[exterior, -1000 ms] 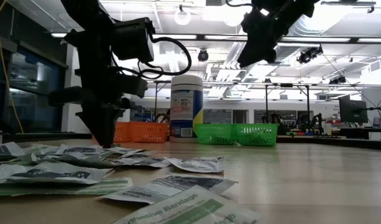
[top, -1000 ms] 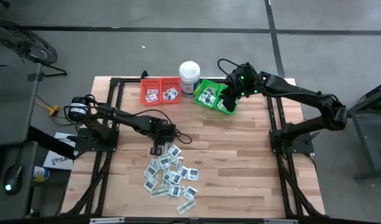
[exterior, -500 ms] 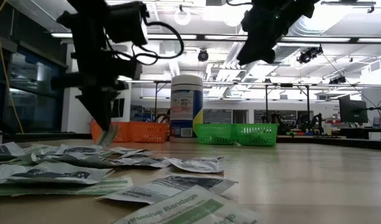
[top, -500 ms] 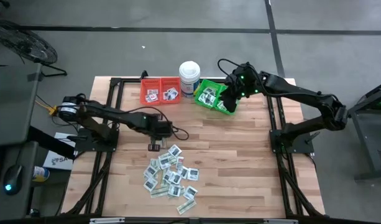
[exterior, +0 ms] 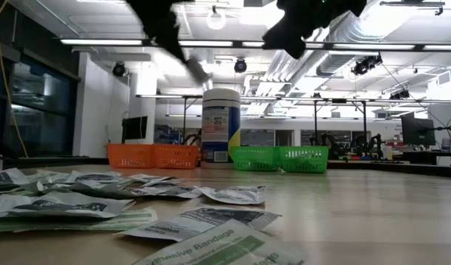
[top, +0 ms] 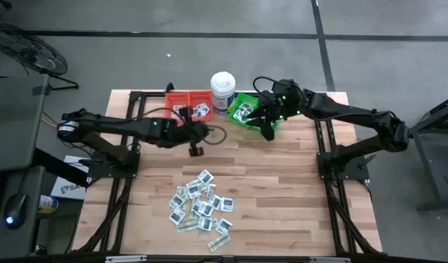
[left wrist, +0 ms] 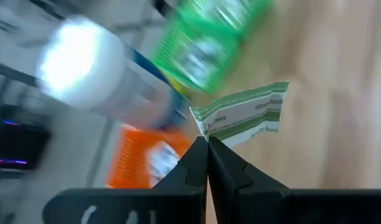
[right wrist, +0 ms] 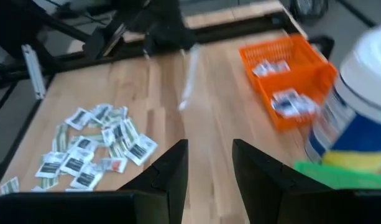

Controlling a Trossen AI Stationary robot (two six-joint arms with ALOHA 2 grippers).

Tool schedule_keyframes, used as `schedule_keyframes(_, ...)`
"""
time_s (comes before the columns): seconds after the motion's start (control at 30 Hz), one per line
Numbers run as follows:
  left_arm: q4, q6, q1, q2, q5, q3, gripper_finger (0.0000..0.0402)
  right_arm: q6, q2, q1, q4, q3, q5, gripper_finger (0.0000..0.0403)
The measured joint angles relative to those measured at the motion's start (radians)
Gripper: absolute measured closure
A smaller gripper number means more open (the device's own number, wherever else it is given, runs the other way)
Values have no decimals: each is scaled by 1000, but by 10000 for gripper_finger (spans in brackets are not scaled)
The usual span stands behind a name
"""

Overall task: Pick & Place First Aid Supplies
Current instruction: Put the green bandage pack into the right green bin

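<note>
The first aid packets lie in a loose pile (top: 202, 208) on the wooden table, and the pile also shows in the low view (exterior: 100, 195) and the right wrist view (right wrist: 97, 143). My left gripper (top: 196, 150) is in the air between the pile and the red bins (top: 188, 106), shut on one green-and-white strip packet (left wrist: 246, 115). My right gripper (top: 266, 130) hangs open and empty at the near side of the green bins (top: 245, 113). Both sets of bins hold a few packets. My left gripper pinches the strip packet by one end (left wrist: 204, 126) between its two fingertips. The rest of the strip stands out past the tips. The fingers slant down toward the table's right, and the strip sticks out ahead of them (right wrist: 187, 87), lifted clear of the table.
A tall white round tub (top: 222, 89) stands between the red and green bins at the far edge. Black frame rails (top: 136, 102) run along the table's left, right and far sides. Bare wood (top: 282, 190) lies between the pile and the bins.
My left gripper has risen from the pile's far edge with the strip packet and gone toward the table's far edge, toward the red bins. The packet has been lifted clear of the table. My right gripper has shifted a little toward the table's left over the green bins.
</note>
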Motion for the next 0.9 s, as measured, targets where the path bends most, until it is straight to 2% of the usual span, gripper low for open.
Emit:
schedule_keyframes(0.2,66,133,0,-2,-115,155,401,5,1,40,123,0,14,284)
schedule_keyframes(0.37,184,219,0,-2,-154,178,401,7,1,58,228,0,14,274)
schedule_keyframes(0.53,250,246,0,-2,-167,187,401,35,1,58,317,0,20,236)
schedule_keyframes(0.73,329,279,0,-2,-167,187,401,33,2,64,368,0,86,176)
schedule_keyframes(0.9,358,292,0,-2,-163,187,401,54,35,71,447,0,82,152)
